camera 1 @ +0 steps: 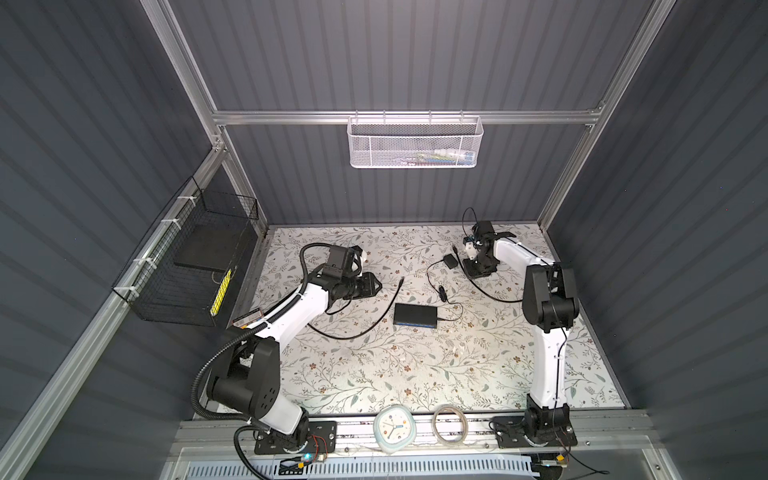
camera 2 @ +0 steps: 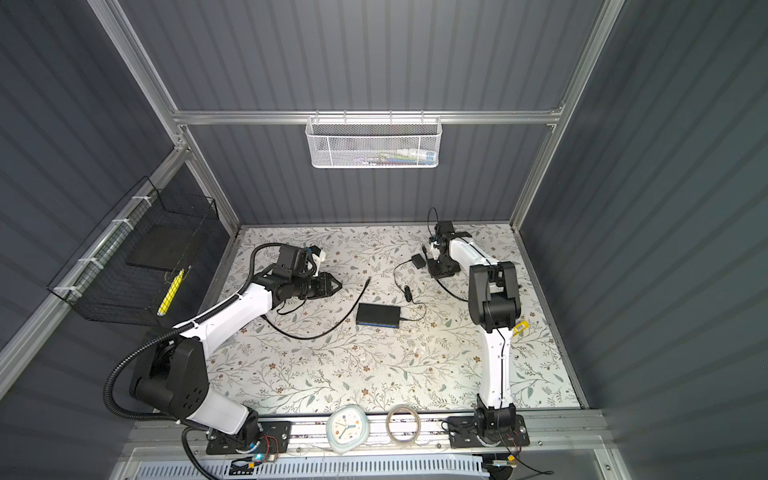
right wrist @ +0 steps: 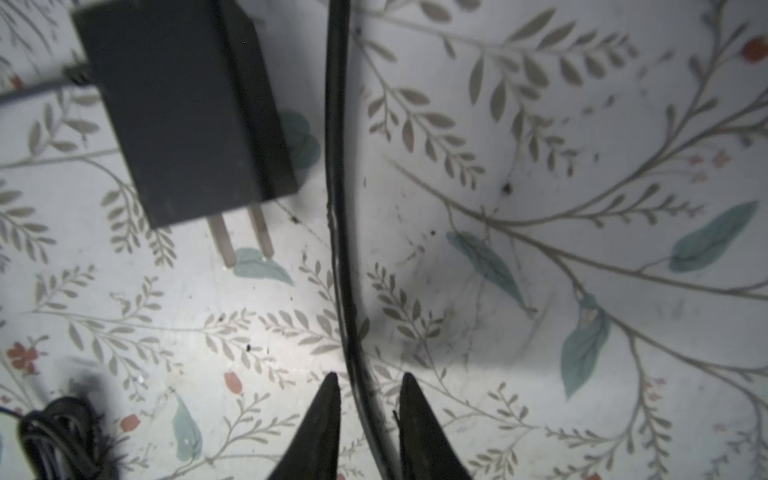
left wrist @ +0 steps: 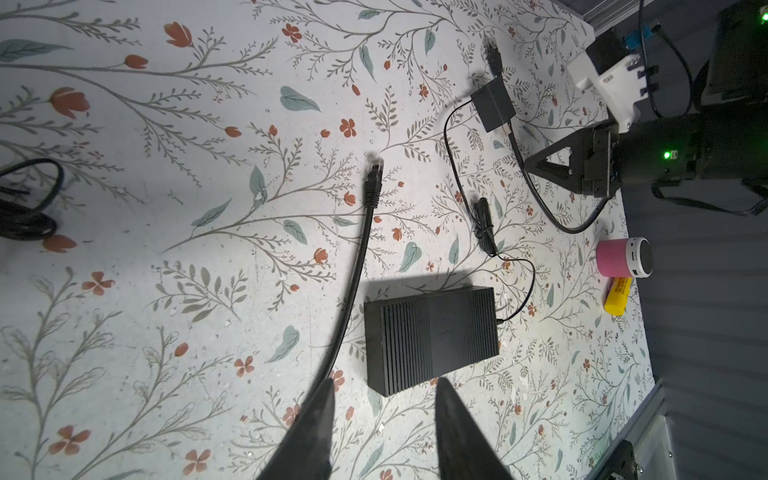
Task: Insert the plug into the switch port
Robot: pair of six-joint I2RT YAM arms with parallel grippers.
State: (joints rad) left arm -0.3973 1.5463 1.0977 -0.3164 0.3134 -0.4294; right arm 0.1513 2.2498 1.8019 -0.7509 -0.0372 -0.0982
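While the floral table (camera 1: 415,374) lies wide under the lights, both arms lean in over its far half. Left arm (camera 1: 291,311) reaches low from its corner, and the left gripper (left wrist: 386,382) hangs with jaws apart and nothing between them, nose aimed at the switch (camera 1: 415,314). My read: it's lined up to steady that box, not to carry anything.

Right arm (camera 1: 548,357) folds over to the far right, right gripper (right wrist: 370,378) down close to the tabletop, fingers parted and astride the black cable (right wrist: 338,166). There's a gap at both tips, so no clamp yet. Straddling the cable a little way behind its end looks deliberate: close there and the connector would stick out free ahead of the claw.

The switch lies flat mid-table between the two arms, blue strip (camera 1: 415,325) along its near long edge. The switch port itself is too small to pick out from above.

Power adapter (right wrist: 178,112) lies just beside the right claw, prongs bare, its thin lead (left wrist: 528,286) running into the switch's short end.

Smallest now: the far plug (camera 1: 456,250) on the straddled cable lies on the table, well apart from the switch, and a near plug (left wrist: 375,166) lies loose ahead of the left claw
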